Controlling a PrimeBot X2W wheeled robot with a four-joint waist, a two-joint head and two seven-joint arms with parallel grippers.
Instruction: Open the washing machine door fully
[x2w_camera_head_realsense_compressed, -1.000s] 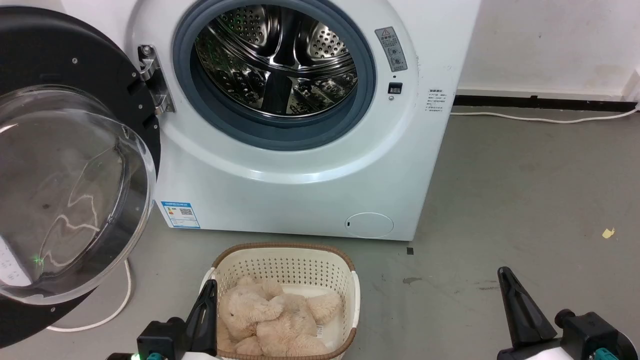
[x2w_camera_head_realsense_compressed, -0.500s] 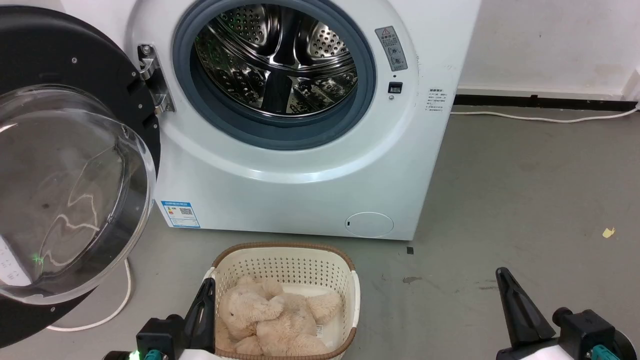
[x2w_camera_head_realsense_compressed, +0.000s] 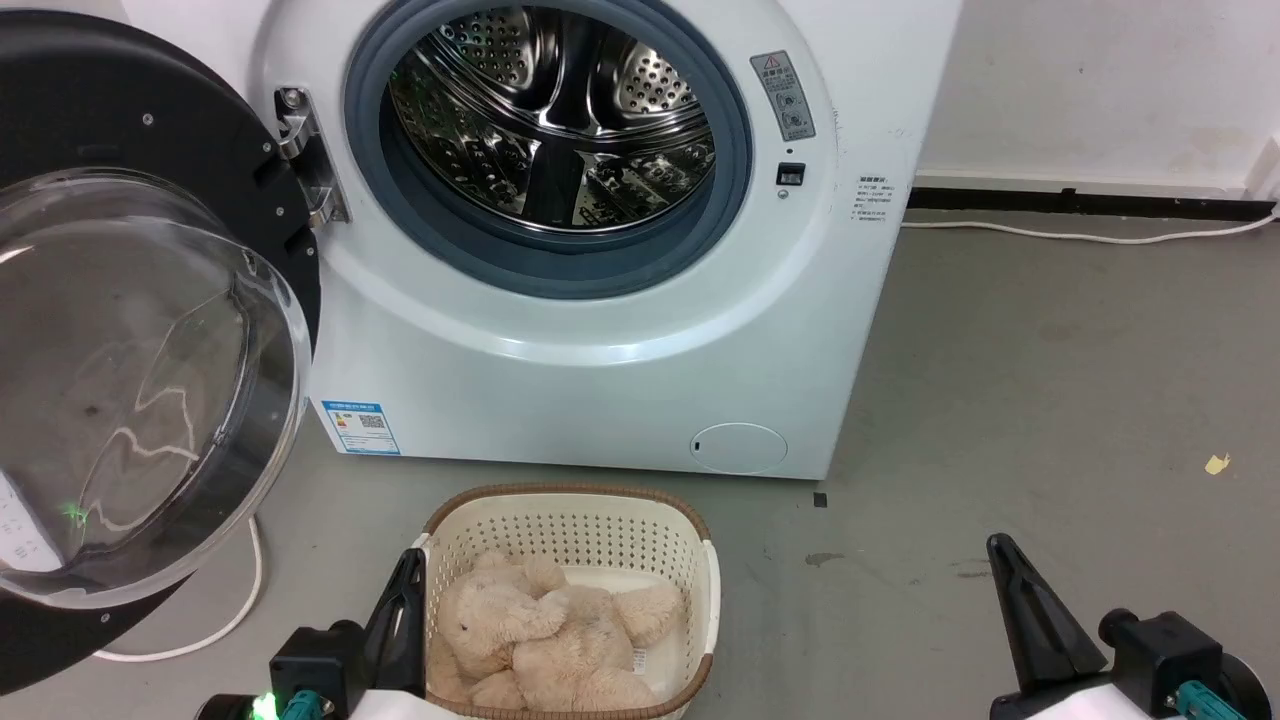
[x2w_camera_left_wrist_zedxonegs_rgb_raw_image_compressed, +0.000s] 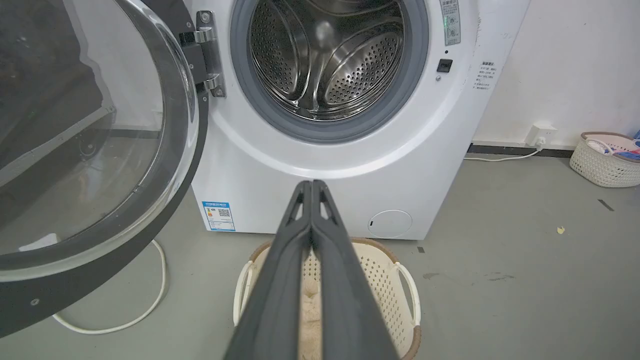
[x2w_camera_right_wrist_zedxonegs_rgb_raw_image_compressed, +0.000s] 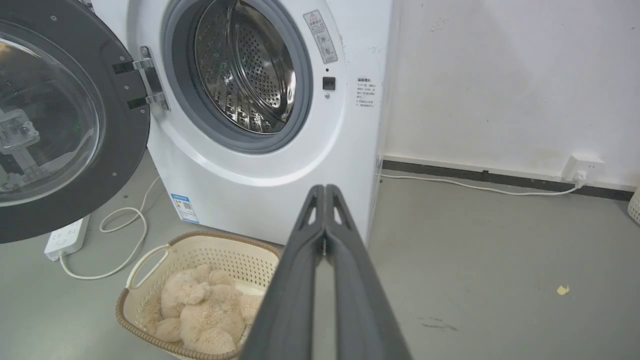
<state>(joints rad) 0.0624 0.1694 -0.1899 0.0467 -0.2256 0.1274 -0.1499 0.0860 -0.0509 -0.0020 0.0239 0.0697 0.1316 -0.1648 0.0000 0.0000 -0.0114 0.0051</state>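
The washing machine (x2w_camera_head_realsense_compressed: 600, 340) stands on the grey floor (x2w_camera_head_realsense_compressed: 1050, 400) with its white front towards the robot. The washing machine door (x2w_camera_head_realsense_compressed: 150, 100) hangs from the steel hinge (x2w_camera_head_realsense_compressed: 305, 160) on the machine's left side. It is swung well clear of the opening, and its black inner face and bulging glass bowl are turned outward. Its far edge is cut off in the head view, so it may or may not be at the end of its swing. The steel drum (x2w_camera_head_realsense_compressed: 550, 120) is exposed inside the grey-blue rubber ring (x2w_camera_head_realsense_compressed: 560, 270).

A cream perforated basket (x2w_camera_head_realsense_compressed: 570, 520) sits on the floor just in front of the machine, with a beige plush toy (x2w_camera_head_realsense_compressed: 540, 640) lying in it. The left gripper (x2w_camera_left_wrist_zedxonegs_rgb_raw_image_compressed: 312, 184) hovers above the basket's near left rim. Its fingers (x2w_camera_left_wrist_zedxonegs_rgb_raw_image_compressed: 285, 280) are pressed together on nothing and point at the machine's lower front. The right gripper (x2w_camera_right_wrist_zedxonegs_rgb_raw_image_compressed: 325, 187) hangs over bare floor, well to the right of the basket. Its fingers (x2w_camera_right_wrist_zedxonegs_rgb_raw_image_compressed: 295, 290) are likewise clenched and empty. Neither gripper touches the door.

A white cable (x2w_camera_head_realsense_compressed: 225, 620) curls on the floor under the door. Low on the machine's front are a blue sticker (x2w_camera_head_realsense_compressed: 360, 428) and a round flap (x2w_camera_head_realsense_compressed: 738, 448). A small yellow scrap (x2w_camera_head_realsense_compressed: 1216, 464) lies far to the right.
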